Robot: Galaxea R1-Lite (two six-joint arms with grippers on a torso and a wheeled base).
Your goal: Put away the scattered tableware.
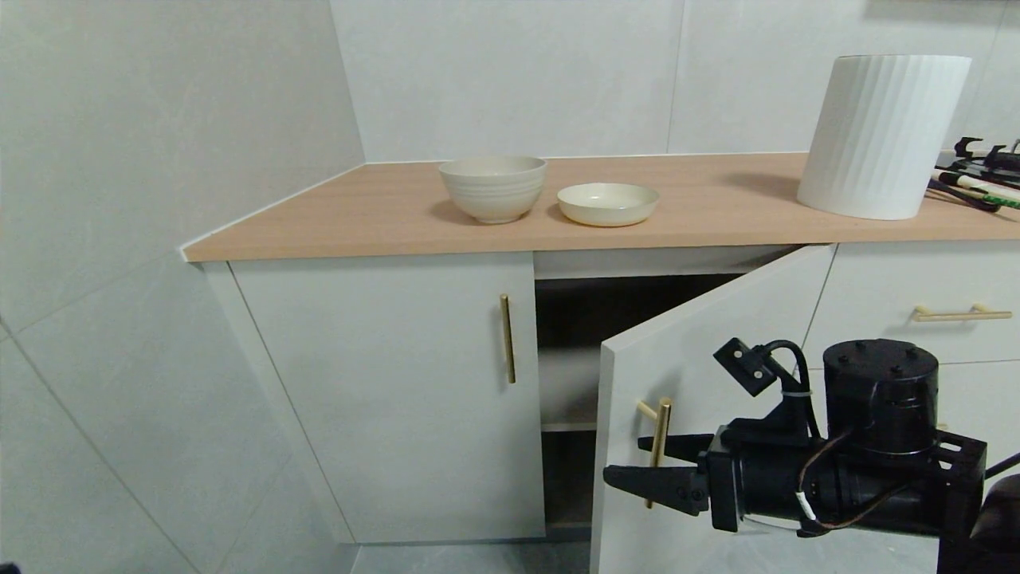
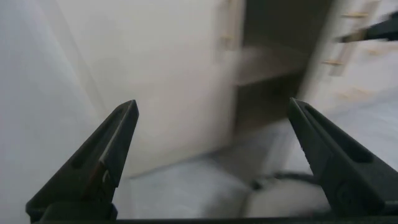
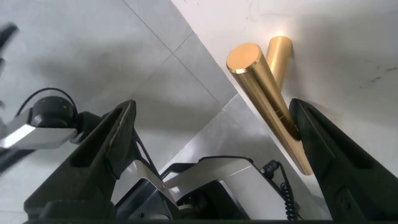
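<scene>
A cream bowl [image 1: 492, 187] and a shallow cream dish [image 1: 607, 203] sit side by side on the wooden counter [image 1: 717, 195]. Below them the right cabinet door [image 1: 701, 351] stands partly open, showing a dark interior with a shelf [image 1: 567, 399]. My right gripper [image 1: 649, 465] is open at this door's gold handle [image 1: 658, 446]. In the right wrist view the handle [image 3: 273, 93] lies between the fingers, close against one fingertip [image 3: 323, 149]. My left gripper [image 2: 214, 143] hangs open and holds nothing, low before the cabinet, facing mostly its closed left door.
A tall white ribbed container [image 1: 880, 135] stands on the counter's right, with several utensils [image 1: 976, 179] behind it. The left cabinet door [image 1: 382, 383] is closed, its gold handle [image 1: 507, 339] upright. A drawer with a gold pull [image 1: 960, 313] is at the right. Tiled wall closes the left.
</scene>
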